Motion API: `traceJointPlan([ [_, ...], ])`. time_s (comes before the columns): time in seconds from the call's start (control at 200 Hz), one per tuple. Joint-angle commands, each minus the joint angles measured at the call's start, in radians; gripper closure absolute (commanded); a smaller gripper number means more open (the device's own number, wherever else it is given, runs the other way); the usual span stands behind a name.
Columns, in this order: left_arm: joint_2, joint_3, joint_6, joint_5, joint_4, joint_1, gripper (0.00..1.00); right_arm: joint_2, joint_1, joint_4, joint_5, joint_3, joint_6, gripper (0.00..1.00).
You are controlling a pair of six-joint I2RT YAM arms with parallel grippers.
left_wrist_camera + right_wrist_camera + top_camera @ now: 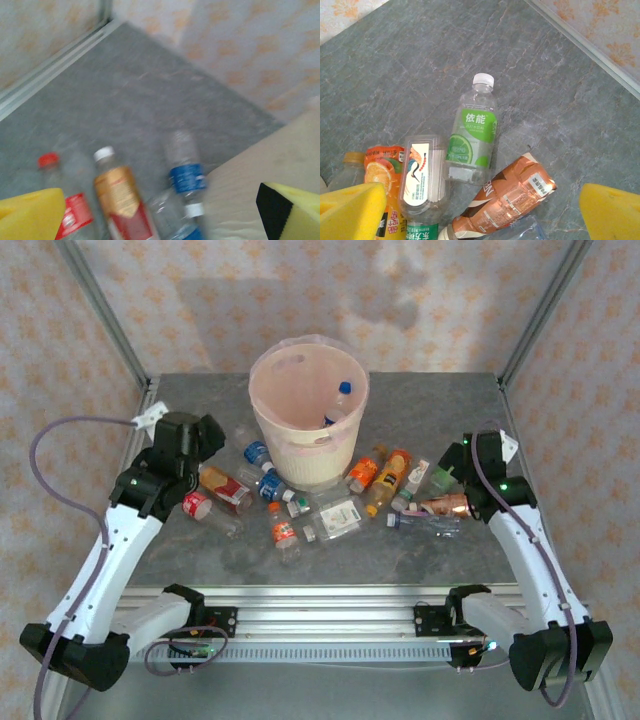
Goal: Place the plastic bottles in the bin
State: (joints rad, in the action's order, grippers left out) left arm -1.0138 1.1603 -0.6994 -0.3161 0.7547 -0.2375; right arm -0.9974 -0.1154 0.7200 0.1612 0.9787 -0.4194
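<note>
Left gripper: released, pads wide apart, nothing held. Right gripper: released, empty. Plastic bottles lie scattered on the table near the bin; one blue-capped bottle is inside.

left arm: white link rises from its base, elbow bent, black wrist angled forward and down.
left gripper: jaws spread wide, yellow pads far apart, empty.
right arm: white link rises likewise, wrist turned inward and down.
right gripper: jaws wide, yellow pads far apart, empty.
</note>
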Motion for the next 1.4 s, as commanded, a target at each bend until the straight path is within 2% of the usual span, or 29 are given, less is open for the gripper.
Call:
traceJointPlan([
  [0.0,0.033,-0.067,-0.104,0.027,0.11,0.072,0.0,-0.005,-0.007,0.043,0.035,0.038,-0.014,0.01],
  [0.245,0.043,-0.278,-0.163,0.305,0.023,0.299,0.0,-0.038,-0.006,0.062,0.012,0.052,-0.017,0.01],
  [0.44,-0.017,-0.408,-0.186,0.467,-0.09,0.415,0.0,-0.052,-0.007,0.07,0.01,0.06,-0.018,0.01],
  [0.726,-0.102,-0.476,-0.163,0.553,-0.208,0.497,0.0,-0.064,-0.007,0.063,-0.002,0.056,-0.027,0.01],
  [1.391,-0.314,-0.481,-0.155,0.578,-0.305,0.527,0.1,-0.084,-0.006,0.067,-0.009,0.075,-0.035,0.01],
])
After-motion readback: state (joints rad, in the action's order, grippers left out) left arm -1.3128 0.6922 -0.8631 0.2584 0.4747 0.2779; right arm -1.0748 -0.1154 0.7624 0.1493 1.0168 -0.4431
